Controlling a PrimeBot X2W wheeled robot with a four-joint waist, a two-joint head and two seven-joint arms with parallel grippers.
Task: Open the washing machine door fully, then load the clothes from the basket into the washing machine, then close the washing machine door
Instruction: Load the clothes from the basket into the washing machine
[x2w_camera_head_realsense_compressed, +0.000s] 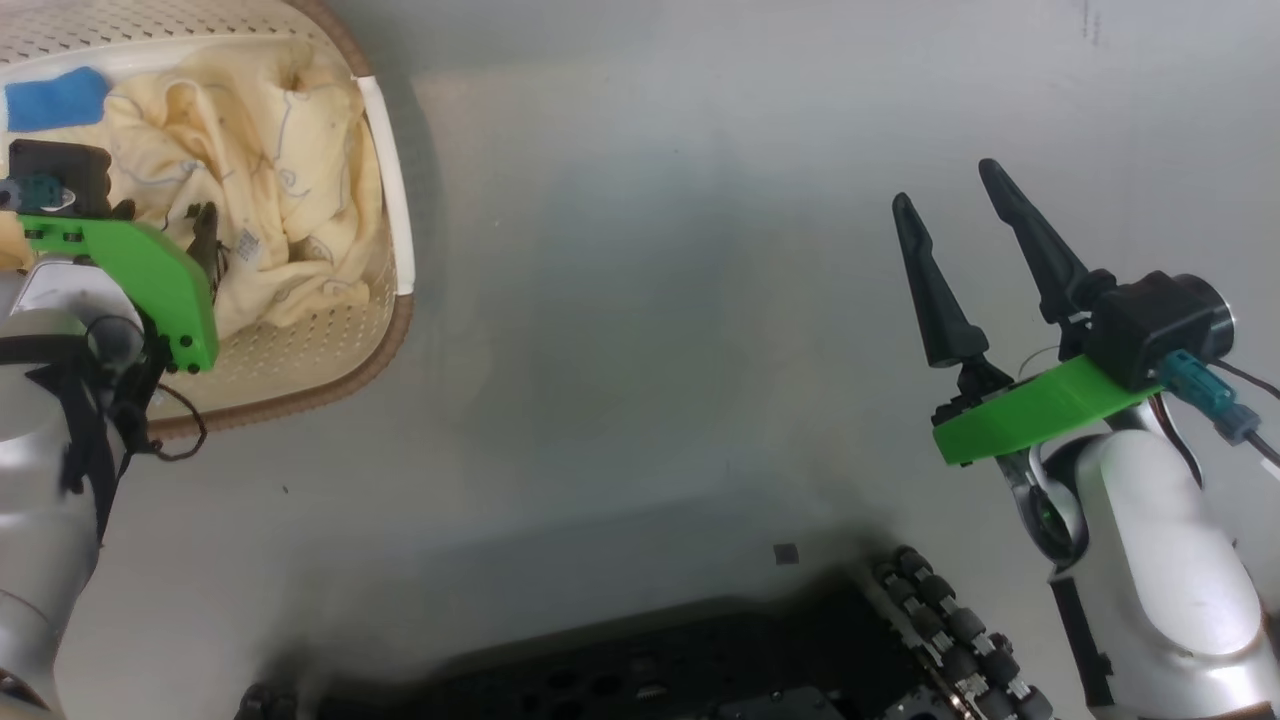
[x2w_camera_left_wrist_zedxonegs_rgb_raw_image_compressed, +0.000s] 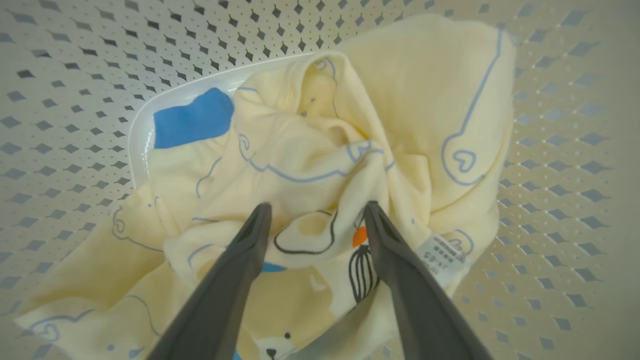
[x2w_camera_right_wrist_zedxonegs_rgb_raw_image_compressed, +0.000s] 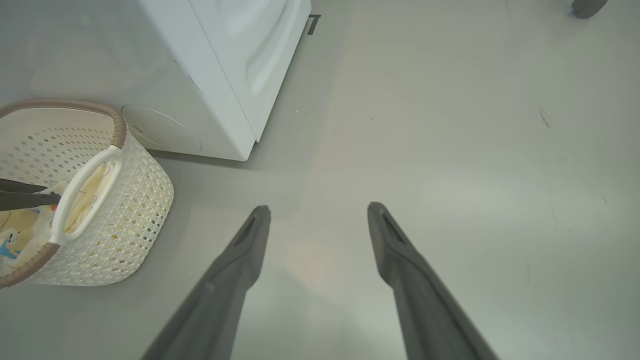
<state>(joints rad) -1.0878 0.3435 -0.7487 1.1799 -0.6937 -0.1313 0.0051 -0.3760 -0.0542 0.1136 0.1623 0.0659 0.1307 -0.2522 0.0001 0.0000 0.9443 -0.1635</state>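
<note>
Pickup step, I judge: left claw (x2w_camera_left_wrist_zedxonegs_rgb_raw_image_compressed: 317, 210) spread wide, tips straddling a raised fold of the clothes (x2w_camera_left_wrist_zedxonegs_rgb_raw_image_compressed: 320, 150) heaped in the basket (x2w_camera_left_wrist_zedxonegs_rgb_raw_image_compressed: 75, 75). Best sink deeper, then pinch the thick bunch. Its left arm (x2w_camera_head_realsense_compressed: 40, 400) reaches down from above. Further off, right claw (x2w_camera_head_realsense_compressed: 945, 183) spread, idle over the floor (x2w_camera_head_realsense_compressed: 650, 300); the washing machine (x2w_camera_right_wrist_zedxonegs_rgb_raw_image_compressed: 235, 65) stands just beyond the basket.

Spread right pincer (x2w_camera_right_wrist_zedxonegs_rgb_raw_image_compressed: 318, 207) above floor (x2w_camera_right_wrist_zedxonegs_rgb_raw_image_compressed: 450, 175); basket (x2w_camera_right_wrist_zedxonegs_rgb_raw_image_compressed: 135, 200) beside washing machine (x2w_camera_right_wrist_zedxonegs_rgb_raw_image_compressed: 235, 60)

Smooth pale grey floor (x2w_camera_head_realsense_compressed: 640, 300), softly lit, faint scuffs (x2w_camera_right_wrist_zedxonegs_rgb_raw_image_compressed: 544, 116), one small dark square mark (x2w_camera_head_realsense_compressed: 786, 553).
</note>
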